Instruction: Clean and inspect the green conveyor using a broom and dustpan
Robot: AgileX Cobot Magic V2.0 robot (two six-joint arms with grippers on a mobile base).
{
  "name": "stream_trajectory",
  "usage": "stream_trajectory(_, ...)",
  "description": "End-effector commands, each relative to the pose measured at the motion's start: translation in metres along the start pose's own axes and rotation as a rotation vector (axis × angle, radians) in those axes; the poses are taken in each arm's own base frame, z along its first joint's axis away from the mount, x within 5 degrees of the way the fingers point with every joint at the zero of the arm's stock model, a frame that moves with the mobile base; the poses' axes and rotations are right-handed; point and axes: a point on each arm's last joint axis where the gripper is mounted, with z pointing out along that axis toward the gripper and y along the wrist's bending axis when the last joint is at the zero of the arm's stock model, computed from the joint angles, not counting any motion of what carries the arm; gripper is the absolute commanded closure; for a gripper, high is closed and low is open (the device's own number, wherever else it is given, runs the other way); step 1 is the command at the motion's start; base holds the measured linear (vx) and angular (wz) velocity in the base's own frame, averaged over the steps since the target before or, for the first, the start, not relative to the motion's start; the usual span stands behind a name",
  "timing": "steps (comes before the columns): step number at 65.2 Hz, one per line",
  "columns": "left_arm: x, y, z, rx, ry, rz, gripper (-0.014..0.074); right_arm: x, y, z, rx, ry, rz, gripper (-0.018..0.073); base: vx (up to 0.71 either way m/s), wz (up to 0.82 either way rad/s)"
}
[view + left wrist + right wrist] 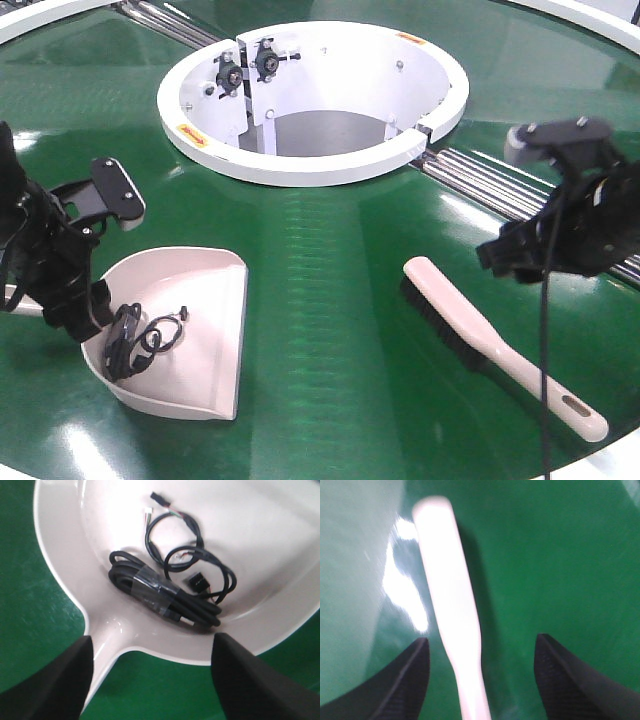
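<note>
1. Green conveyor (330,260): glossy ring belt reaching the near edge, encircling a white hub (300,165); roller strips (500,185) at right.
2. Dustpan (215,290): flat on the belt's left side, lip facing right.
3. Broom (470,320): lying on the belt's right side, well apart from the pan, handle nearest.
4. Left gripper (152,652): fingers apart, above the pan's handle root, which sits off-centre. Likely step is grasping; centring before closing would help, then lifting level.
5. Right gripper (481,645): fingers apart, well above the broom handle, not clamped; lower squarely before closing.
6. Cable bundle (160,595) and wire loop (185,550): inside the pan; tilting risks spilling them.
</note>
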Motion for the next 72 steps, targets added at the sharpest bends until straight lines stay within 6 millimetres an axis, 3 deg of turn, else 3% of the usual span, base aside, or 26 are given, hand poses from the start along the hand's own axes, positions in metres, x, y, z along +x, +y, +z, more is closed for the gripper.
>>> stream_trajectory(1,-0.004,0.0,-0.031,-0.086,-0.128,-0.087,0.0154,-0.012,-0.001,-0.045,0.008,-0.247,-0.008,0.0113,0.0,0.0)
stream_trajectory(10,-0.003,-0.004,-0.065,-0.169,-0.3,-0.242,0.0181,-0.01,-0.001,-0.082,0.014,-0.423,-0.009,0.0113,0.0,0.0)
stream_trajectory(27,0.01,-0.036,-0.132,-0.184,-0.682,-0.367,0.02,0.013,0.0,-0.148,0.039,-0.665,-0.065,0.0113,0.0,0.0)
stream_trajectory(33,0.022,-0.046,-0.139,-0.255,-0.79,-0.372,0.02,0.024,0.001,-0.166,0.042,-0.719,-0.069,0.0113,0.0,0.0)
stream_trajectory(41,0.048,-0.064,-0.132,-0.364,-0.9,-0.392,0.02,0.046,0.001,-0.182,0.054,-0.809,-0.087,0.0113,0.0,0.0)
stream_trajectory(51,0.083,-0.091,-0.11,-0.46,-1.059,-0.477,0.02,0.093,0.002,-0.17,0.072,-0.951,-0.098,0.0113,0.0,0.0)
stream_trajectory(62,0.119,-0.122,-0.089,-0.489,-1.164,-0.541,0.02,0.151,0.003,-0.137,0.081,-1.067,-0.096,0.0113,0.0,0.0)
stream_trajectory(72,0.138,-0.14,-0.065,-0.495,-1.166,-0.541,0.02,0.186,0.003,-0.098,0.074,-1.039,-0.09,0.0113,0.0,0.0)
